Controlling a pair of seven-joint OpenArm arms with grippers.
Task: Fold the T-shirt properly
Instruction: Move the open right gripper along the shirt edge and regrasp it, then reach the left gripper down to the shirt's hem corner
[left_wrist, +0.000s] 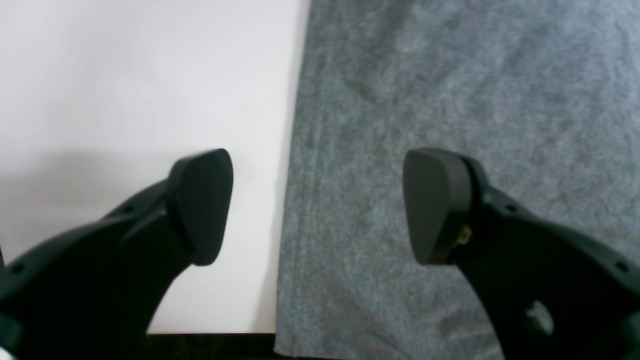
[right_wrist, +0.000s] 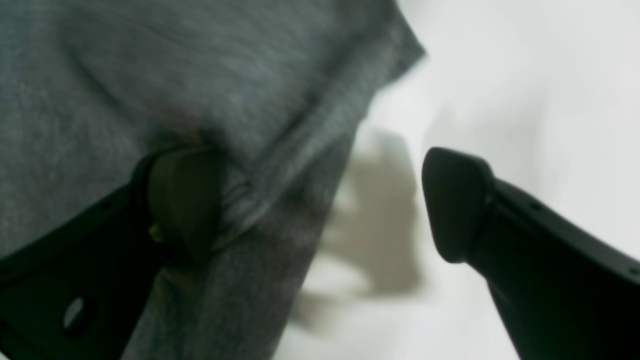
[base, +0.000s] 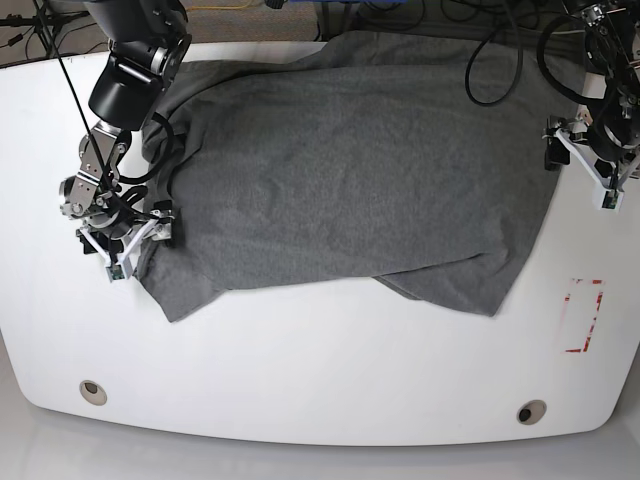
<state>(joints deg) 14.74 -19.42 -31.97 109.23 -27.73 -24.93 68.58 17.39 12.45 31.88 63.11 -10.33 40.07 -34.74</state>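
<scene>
Folding looks barely begun, judged from how the cloth lies. The T-shirt (base: 350, 170), plain heather grey, is spread wide over the far half of a white counter (base: 300, 380), with its top edge running up to the counter's far rim. Most of it lies in a single flat layer. Along the near edge, toward the right of the base view, one part is turned over onto another and forms a loose overlapping flap with a shallow crease. No tidy rectangle has been made, and the sleeves and sides have not been brought in neatly.

The right gripper (base: 125, 245), at the left of the base view, sits low at the shirt's side edge. In its wrist view the jaws are spread apart, one fingertip (right_wrist: 182, 200) resting on or pressing into a bunched hem of the T-shirt (right_wrist: 150, 75) and the other over bare counter, so the edge lies between them, not yet pinched.

The left gripper (base: 585, 160), at the right of the base view, hovers at the opposite side edge. Its wrist view shows the jaws (left_wrist: 317, 205) released and wide, straddling the straight cloth edge: one fingertip over white counter, the other over grey cloth. It holds nothing.

Both arms seem placed to grasp opposite sides. Nearly all the folding remains to be done.

A small red outlined mark (base: 583, 315) sits on the counter near the right side.
</scene>
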